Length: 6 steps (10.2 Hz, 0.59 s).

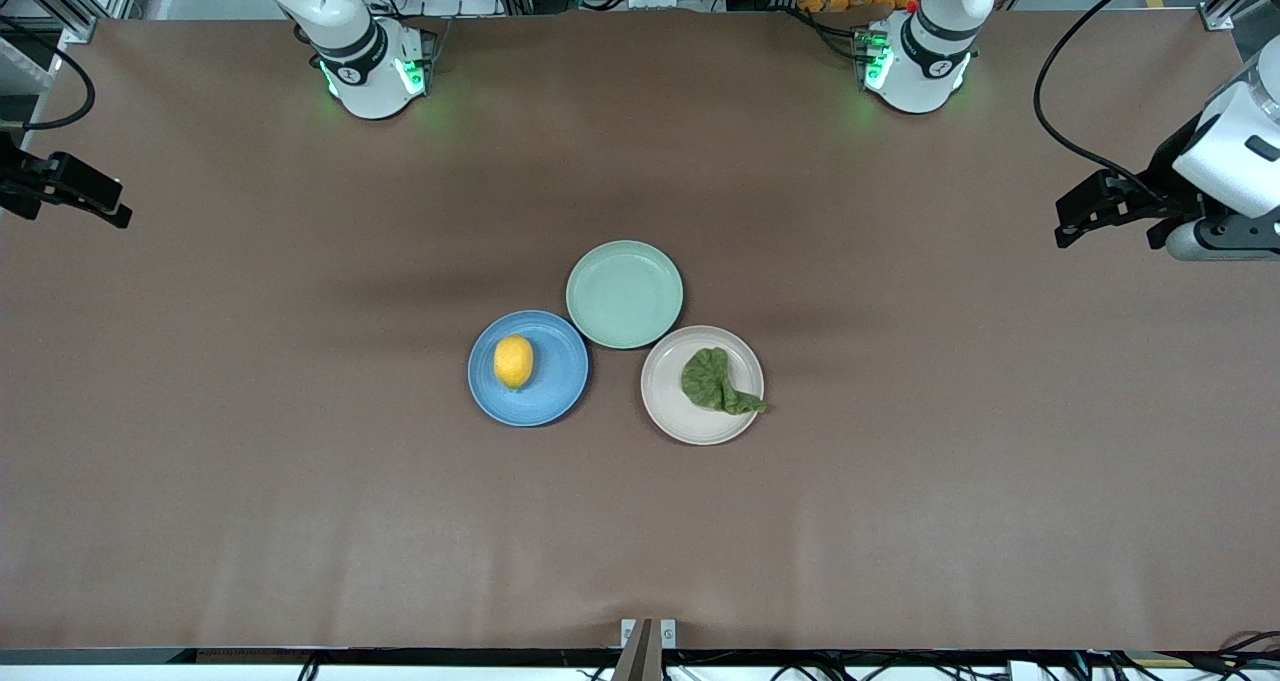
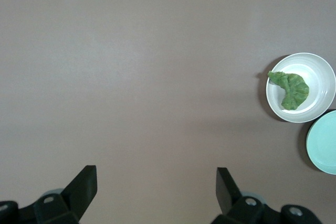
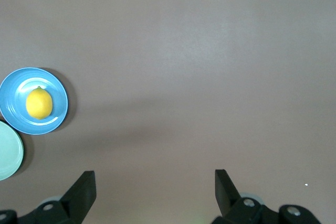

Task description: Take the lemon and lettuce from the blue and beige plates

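The yellow lemon [image 1: 513, 361] lies on the blue plate [image 1: 560, 373] at mid table. The dark green lettuce [image 1: 715, 381] lies on the beige plate [image 1: 668, 401], its stem end over the rim. My left gripper [image 1: 1065, 223] is open and empty, up over the left arm's end of the table, well away from the plates. My right gripper [image 1: 122, 209] is open and empty over the right arm's end. The left wrist view shows open fingers [image 2: 156, 182], the lettuce [image 2: 290, 88] and the beige plate [image 2: 321, 74]. The right wrist view shows open fingers [image 3: 155, 182], the lemon [image 3: 39, 103] and the blue plate [image 3: 58, 106].
An empty mint-green plate [image 1: 624, 293] touches both other plates, farther from the front camera than they are. It also shows in the left wrist view [image 2: 325, 142] and the right wrist view [image 3: 8, 150]. Brown table surface surrounds the plates.
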Each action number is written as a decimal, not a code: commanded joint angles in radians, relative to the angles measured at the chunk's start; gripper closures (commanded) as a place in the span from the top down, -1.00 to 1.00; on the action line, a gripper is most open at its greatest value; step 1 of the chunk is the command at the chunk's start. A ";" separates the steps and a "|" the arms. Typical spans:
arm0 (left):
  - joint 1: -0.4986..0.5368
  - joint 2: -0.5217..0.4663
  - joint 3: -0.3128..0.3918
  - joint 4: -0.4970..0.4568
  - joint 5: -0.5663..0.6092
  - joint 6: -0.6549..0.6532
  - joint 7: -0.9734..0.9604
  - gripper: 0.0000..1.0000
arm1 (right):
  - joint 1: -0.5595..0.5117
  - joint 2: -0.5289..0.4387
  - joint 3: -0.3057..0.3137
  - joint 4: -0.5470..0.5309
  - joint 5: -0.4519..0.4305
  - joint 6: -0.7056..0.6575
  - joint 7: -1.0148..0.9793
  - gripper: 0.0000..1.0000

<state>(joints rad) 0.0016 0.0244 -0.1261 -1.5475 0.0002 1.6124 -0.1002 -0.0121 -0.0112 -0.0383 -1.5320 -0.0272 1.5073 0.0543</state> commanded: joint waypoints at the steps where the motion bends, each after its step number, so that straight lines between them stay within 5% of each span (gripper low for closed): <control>1: 0.008 -0.012 -0.003 0.000 -0.015 -0.008 0.014 1.00 | -0.003 0.002 0.000 -0.003 -0.011 0.005 0.018 1.00; 6: -0.001 0.005 -0.004 0.000 -0.022 -0.006 0.008 1.00 | -0.003 0.002 -0.002 -0.003 -0.013 0.004 0.016 1.00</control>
<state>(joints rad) 0.0012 0.0278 -0.1262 -1.5484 -0.0013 1.6117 -0.1001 -0.0131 -0.0074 -0.0413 -1.5321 -0.0272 1.5073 0.0567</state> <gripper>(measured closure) 0.000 0.000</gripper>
